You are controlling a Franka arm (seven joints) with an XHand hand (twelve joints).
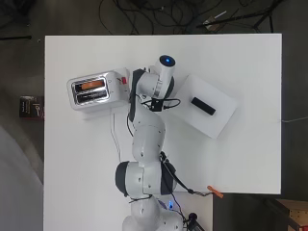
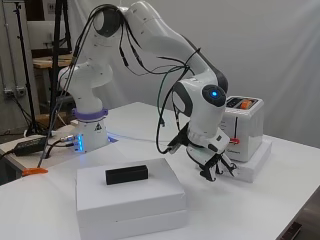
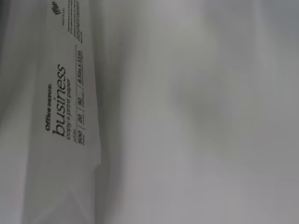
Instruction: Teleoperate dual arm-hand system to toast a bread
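- My black and white hand hangs with curled fingers, holding nothing, just beside the front of the white box-shaped toaster.
- The toaster stands on a flat white package on the white table.
- An orange-brown slice of bread sits in one toaster slot.

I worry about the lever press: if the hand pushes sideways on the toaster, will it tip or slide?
The toaster looks boxy and broad-based, so tipping seems unlikely. It stands on a flat white package, so a sideways push might slide it. The hand is low beside its lever end, where pushing favours sliding.
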